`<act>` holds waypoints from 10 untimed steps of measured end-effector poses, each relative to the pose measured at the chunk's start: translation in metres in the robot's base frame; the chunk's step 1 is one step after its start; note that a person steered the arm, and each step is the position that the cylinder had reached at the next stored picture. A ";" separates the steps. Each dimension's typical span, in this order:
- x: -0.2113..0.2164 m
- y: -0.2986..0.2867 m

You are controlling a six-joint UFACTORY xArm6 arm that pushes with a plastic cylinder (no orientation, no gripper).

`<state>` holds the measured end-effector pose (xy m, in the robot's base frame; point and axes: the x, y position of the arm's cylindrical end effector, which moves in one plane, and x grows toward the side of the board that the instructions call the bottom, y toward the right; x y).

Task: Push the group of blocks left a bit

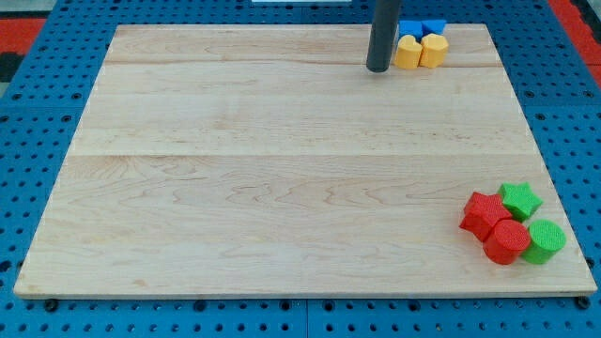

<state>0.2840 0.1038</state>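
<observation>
Camera view crops my rod at the top edge, and my tip (378, 69) rests bare on the wooden board (282, 169), holding nothing. Just to its right huddle two yellow blocks (419, 52), partly hiding two blue blocks (422, 27) behind. Far toward the view's bottom right sit a red star (485, 214), red cylinder (507, 241), green star (520, 200) and green cylinder (544, 240).

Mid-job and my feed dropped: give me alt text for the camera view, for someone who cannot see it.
My tip rests near the top of the wooden board, just left of a cluster of two yellow blocks and two blue blocks. At the bottom right lie a red star, a red cylinder, a green star and a green cylinder, bunched together.
</observation>
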 end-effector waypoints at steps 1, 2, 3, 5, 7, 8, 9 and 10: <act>-0.008 0.009; -0.008 0.027; -0.008 0.036; -0.007 0.036; 0.047 0.067; 0.071 0.097; 0.097 0.125; 0.103 0.119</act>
<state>0.3872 0.2227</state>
